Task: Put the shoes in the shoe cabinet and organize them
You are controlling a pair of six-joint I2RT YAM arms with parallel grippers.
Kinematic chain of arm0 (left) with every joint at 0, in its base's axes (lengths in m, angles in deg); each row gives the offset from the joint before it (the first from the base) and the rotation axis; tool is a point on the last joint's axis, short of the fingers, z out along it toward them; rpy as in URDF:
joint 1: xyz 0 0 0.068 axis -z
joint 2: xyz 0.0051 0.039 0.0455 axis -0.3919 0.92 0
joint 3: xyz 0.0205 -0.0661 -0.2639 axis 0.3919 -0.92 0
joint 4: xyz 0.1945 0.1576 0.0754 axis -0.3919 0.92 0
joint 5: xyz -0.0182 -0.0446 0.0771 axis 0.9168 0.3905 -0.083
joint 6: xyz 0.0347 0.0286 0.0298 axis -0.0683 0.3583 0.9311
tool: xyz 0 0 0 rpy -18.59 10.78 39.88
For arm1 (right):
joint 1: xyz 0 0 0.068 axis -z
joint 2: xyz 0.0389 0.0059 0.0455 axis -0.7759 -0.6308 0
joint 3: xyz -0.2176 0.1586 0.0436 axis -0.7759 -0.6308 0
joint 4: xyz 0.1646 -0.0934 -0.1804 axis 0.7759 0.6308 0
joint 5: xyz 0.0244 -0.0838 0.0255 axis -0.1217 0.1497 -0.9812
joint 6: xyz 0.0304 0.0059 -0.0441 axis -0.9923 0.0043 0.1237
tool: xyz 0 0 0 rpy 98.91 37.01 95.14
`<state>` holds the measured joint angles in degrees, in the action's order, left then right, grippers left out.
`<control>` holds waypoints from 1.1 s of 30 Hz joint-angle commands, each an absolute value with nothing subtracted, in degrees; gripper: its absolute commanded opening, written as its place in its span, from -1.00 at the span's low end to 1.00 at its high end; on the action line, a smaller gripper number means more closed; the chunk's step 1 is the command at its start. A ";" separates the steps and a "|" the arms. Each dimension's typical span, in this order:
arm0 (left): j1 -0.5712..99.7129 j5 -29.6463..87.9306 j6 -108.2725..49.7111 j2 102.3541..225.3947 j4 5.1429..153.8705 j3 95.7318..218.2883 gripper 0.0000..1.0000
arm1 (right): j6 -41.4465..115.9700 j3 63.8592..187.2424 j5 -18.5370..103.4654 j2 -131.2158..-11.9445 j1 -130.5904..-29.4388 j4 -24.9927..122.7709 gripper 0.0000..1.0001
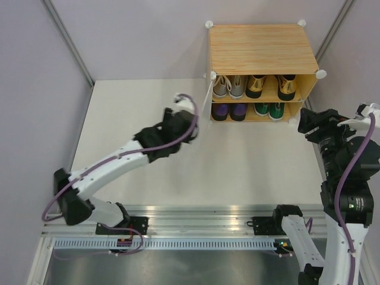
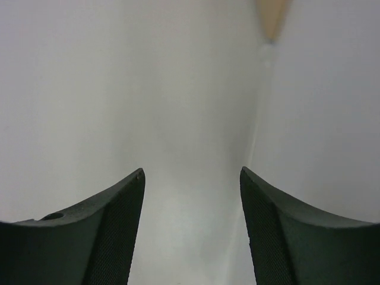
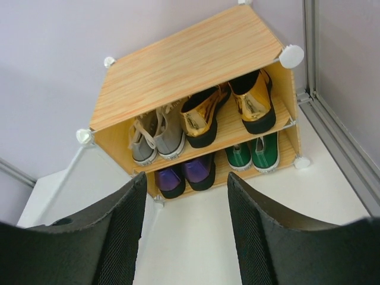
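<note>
The shoe cabinet (image 1: 261, 47) stands at the back of the table with its front open. Grey sneakers (image 1: 228, 86) and gold shoes (image 1: 271, 86) sit on its upper shelf, purple shoes (image 1: 229, 111) and green sneakers (image 1: 268, 110) on the lower one. Its white door (image 1: 208, 95) hangs open at the left, seen edge-on. My left gripper (image 1: 198, 124) is right beside that door, open and empty (image 2: 191, 178), facing a white surface with a sliver of wood (image 2: 270, 15) above. My right gripper (image 1: 305, 117) hovers open and empty (image 3: 187, 184) to the right of the cabinet (image 3: 184, 65).
Pale walls enclose the white table (image 1: 237, 160) at the back and sides, with grey frame posts (image 1: 68, 38) in the corners. A metal rail (image 1: 196, 214) carrying both arm bases runs along the near edge.
</note>
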<state>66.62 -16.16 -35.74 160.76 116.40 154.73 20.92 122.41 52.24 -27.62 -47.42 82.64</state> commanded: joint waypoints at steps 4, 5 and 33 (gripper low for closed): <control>93.90 -26.90 -35.90 185.56 127.12 182.36 0.58 | 20.61 129.45 51.77 -26.45 -47.72 84.85 0.23; 94.17 -27.54 -35.46 185.59 127.22 182.31 0.63 | 20.96 129.46 52.04 -26.27 -47.72 85.03 0.24; 66.58 -23.31 -31.07 141.04 112.73 146.40 0.74 | 15.51 104.68 47.12 -36.96 -48.08 65.71 -0.04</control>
